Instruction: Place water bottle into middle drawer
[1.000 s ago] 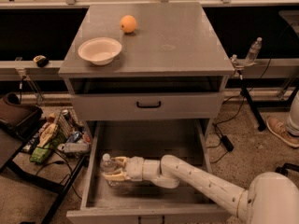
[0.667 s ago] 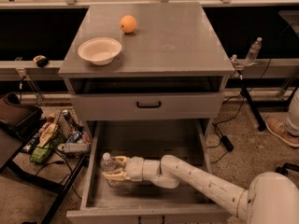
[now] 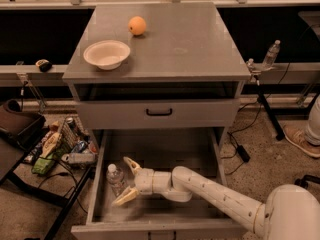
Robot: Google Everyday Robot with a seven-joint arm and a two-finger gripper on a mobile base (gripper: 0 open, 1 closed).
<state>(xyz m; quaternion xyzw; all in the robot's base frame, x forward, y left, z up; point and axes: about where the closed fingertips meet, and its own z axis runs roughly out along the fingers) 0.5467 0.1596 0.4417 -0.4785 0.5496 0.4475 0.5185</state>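
Note:
The middle drawer (image 3: 98, 184) is pulled out at the bottom of the grey cabinet, with tall side walls and a flat grey floor. The water bottle (image 3: 116, 179), clear with a white cap, rests inside it near the left wall, cap toward the top. My gripper (image 3: 127, 180) is down in the drawer just right of the bottle. Its fingers (image 3: 131, 165) are spread wide apart, one behind the bottle and one in front, and they do not clamp it. My white arm reaches in from the lower right.
An orange (image 3: 137, 25) and a white bowl (image 3: 106, 54) sit on the cabinet top. The drawer front above (image 3: 159, 112) with a black handle is closed. A small clear bottle (image 3: 270, 54) stands at the right. Clutter (image 3: 60, 146) lies on the floor to the left.
The gripper was closed around the water bottle; now its fingers have spread open and the bottle rests free in the drawer. The arm has barely moved.

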